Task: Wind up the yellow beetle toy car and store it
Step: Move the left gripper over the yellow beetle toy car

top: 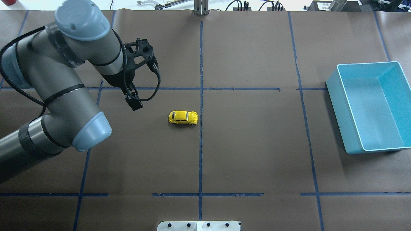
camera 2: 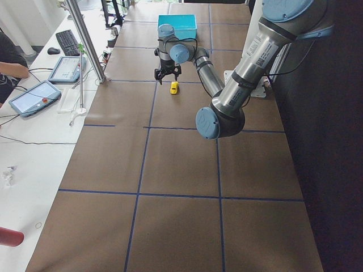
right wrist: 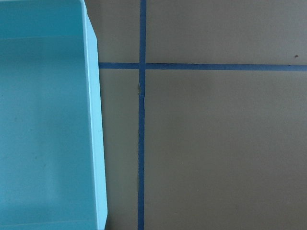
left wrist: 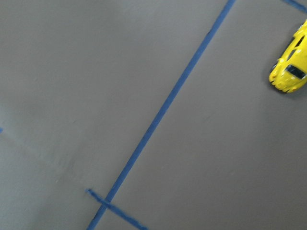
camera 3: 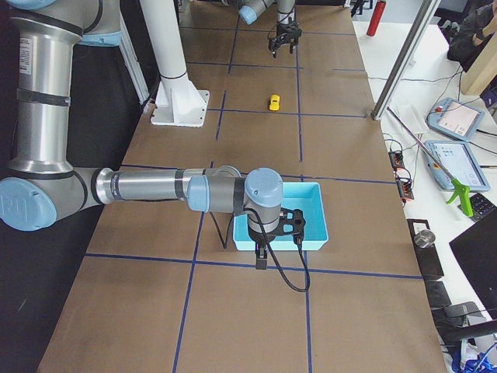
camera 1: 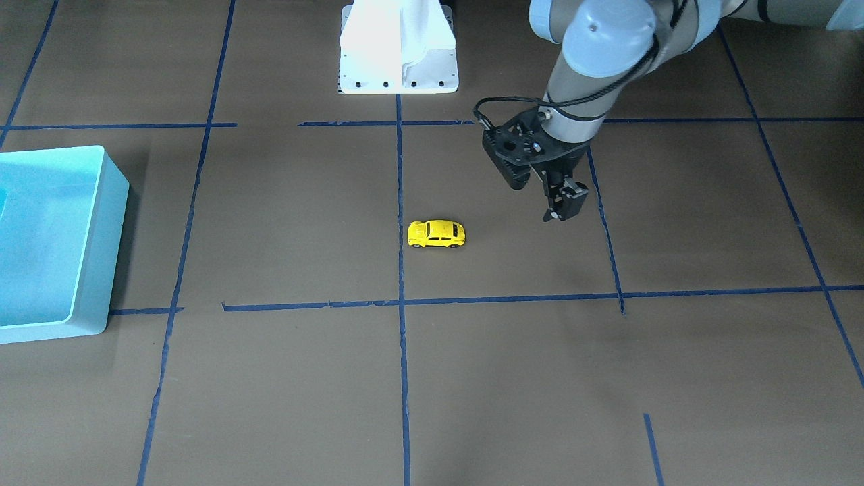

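Shows the yellow beetle toy car upright on its wheels near the middle of the brown worktop. Sets it long side along the worktop's length, just beside the centre blue tape line on the left arm's side, apart from both tools.

Puts the left tool in the air near the car, off to the left arm's side, pointing down at the worktop. Shows the left tool open, its fingers apart. Catches, from the left wrist, bare worktop, a tape line and part of the car at the upper right edge.

Places the turquoise bin well apart from the car, at the worktop's end on the right arm's side, open top up.

Finds the right tool only from the camera at the table's right end, hanging just beside the bin's wall; it is open too. Sees, from the right wrist, the bin's wall and corner at the left, with a tape crossing beside them.

Shows the white robot base at the worktop's edge, in line with the centre tape.
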